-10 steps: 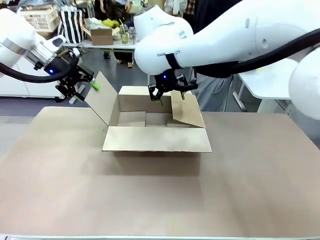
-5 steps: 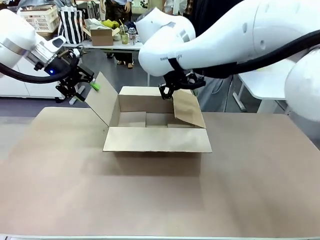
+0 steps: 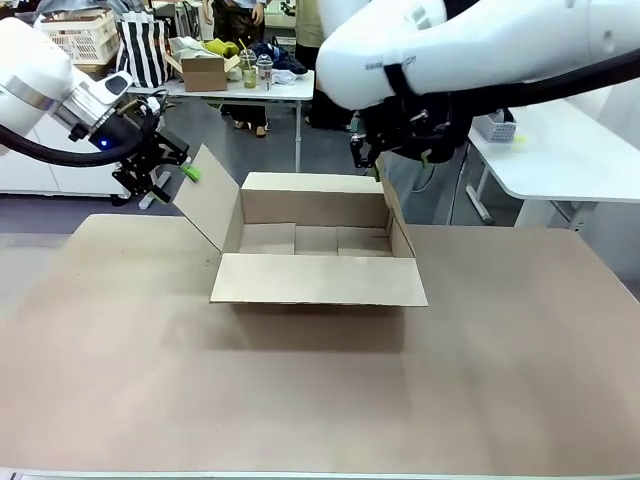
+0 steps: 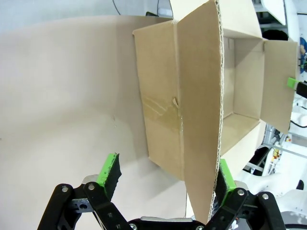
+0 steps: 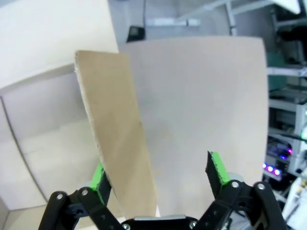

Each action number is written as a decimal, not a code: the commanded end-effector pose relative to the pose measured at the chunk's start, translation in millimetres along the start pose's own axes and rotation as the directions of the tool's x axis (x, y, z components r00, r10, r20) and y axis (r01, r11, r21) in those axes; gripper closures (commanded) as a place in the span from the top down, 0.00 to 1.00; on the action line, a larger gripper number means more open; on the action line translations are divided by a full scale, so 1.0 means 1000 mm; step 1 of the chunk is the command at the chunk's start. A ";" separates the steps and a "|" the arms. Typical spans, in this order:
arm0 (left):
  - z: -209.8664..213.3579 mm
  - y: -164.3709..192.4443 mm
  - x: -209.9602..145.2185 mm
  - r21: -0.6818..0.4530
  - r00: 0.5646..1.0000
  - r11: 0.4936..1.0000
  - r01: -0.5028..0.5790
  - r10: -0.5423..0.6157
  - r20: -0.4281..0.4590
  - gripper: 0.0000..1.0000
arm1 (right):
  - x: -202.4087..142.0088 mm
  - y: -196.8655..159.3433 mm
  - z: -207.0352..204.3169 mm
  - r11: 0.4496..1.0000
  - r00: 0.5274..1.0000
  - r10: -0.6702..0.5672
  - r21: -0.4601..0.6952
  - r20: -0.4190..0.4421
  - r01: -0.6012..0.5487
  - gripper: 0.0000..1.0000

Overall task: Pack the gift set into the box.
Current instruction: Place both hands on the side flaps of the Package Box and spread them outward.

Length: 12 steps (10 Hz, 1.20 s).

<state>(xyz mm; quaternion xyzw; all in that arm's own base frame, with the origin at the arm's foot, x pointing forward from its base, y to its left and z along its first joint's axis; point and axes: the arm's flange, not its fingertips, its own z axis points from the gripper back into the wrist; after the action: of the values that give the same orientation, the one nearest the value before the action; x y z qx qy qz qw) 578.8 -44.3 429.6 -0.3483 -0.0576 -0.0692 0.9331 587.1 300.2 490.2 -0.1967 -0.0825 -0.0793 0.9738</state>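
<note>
A wide tan-brown tabletop takes up the near ground under even indoor light, with a grey floor beyond it. At the back stands a white rectangular table on thin legs. It carries a small brown cardboard carton and clear plastic drink cups. A black-and-white striped bag and a cream slatted plastic basket sit further left. Low white cabinets line the left side. A second white table at the right holds a small grey mesh basket.
</note>
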 end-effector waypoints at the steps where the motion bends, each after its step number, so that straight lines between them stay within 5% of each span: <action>1: 0.001 -0.002 -0.001 0.012 1.000 1.000 -0.014 0.014 0.002 1.00 | -0.015 -0.036 -0.014 0.994 0.998 -0.043 0.099 -0.040 0.047 1.00; 5: 0.001 -0.002 -0.001 0.012 1.000 1.000 -0.014 0.014 0.002 1.00 | -0.031 -0.100 -0.034 0.947 0.988 -0.104 0.294 -0.115 0.133 1.00; 12: 0.001 -0.002 -0.001 0.012 1.000 1.000 -0.014 0.014 0.002 1.00 | -0.031 -0.106 -0.042 0.955 0.986 -0.126 0.254 -0.111 0.151 1.00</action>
<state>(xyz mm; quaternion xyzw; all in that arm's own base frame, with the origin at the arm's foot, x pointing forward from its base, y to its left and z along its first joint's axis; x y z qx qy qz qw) 578.8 -44.3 429.5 -0.3483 -0.0575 -0.0691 0.9331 543.5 194.2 487.5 -0.0556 -0.0609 -0.1432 0.9862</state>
